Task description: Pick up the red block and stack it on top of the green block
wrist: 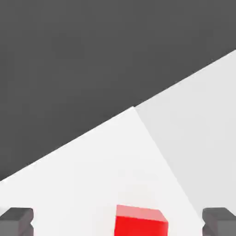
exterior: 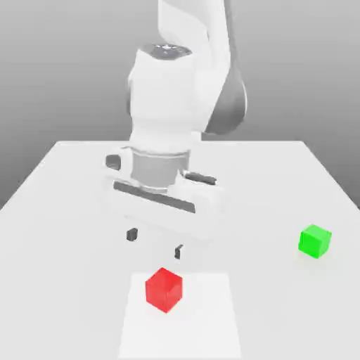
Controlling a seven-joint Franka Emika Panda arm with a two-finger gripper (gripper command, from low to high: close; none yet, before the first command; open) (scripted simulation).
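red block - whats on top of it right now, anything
Nothing rests on the red block; its top face is bare. The open hand hangs above and slightly behind it, not touching. The face it sits on is covered, so what lies beneath cannot be seen.

— What's the setting here?
— A white table [exterior: 63, 211], plain and matte, with a brighter white patch [exterior: 211, 330] at its near edge.
— And behind?
— A blank grey backdrop [exterior: 70, 63], darker lower down. Soft, even light.
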